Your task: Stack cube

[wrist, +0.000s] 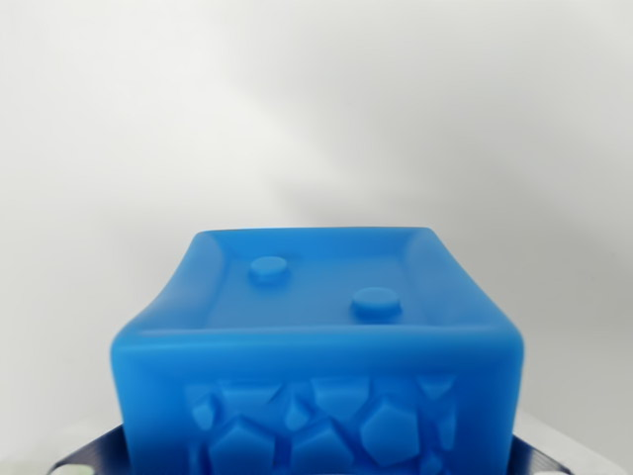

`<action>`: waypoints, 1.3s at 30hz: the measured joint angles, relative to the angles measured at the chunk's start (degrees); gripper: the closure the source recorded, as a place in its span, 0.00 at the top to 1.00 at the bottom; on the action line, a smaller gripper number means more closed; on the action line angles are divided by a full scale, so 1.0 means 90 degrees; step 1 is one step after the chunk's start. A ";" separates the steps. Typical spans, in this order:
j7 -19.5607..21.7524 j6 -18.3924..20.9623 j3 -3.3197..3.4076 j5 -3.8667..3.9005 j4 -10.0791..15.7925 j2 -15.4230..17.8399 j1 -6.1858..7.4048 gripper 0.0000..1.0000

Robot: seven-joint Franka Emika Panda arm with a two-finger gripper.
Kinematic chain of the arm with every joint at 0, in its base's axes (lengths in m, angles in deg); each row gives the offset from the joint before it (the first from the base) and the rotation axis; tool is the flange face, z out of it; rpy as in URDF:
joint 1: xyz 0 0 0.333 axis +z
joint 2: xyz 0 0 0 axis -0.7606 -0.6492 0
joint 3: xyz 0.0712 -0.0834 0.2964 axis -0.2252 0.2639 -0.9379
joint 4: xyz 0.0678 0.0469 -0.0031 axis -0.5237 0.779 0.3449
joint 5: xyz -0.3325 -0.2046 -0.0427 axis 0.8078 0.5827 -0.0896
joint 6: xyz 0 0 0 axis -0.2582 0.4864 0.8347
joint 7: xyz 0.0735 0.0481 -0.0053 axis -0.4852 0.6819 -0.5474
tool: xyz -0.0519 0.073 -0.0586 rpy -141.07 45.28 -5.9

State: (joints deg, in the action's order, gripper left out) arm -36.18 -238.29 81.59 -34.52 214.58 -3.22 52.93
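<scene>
A blue cube (316, 336) fills the lower half of the wrist view, very close to the camera. Its top is a shallow recess with two round studs, and the face toward the camera has a raised stone pattern. My gripper (316, 463) sits around the cube's lower part. One grey finger (91, 457) shows at the wrist view's left of the cube and the other at the right (559, 453), both pressed against its sides. The cube's underside and whatever lies beneath it are hidden. No second cube is in view.
Behind and above the cube there is only a plain white surface with soft grey shading.
</scene>
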 joint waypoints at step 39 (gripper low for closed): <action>0.1120 0.0982 -0.0025 -0.0058 -0.0590 0.0399 0.0399 0.00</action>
State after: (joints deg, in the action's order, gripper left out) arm -26.11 -229.45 81.36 -35.04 209.27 0.38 56.52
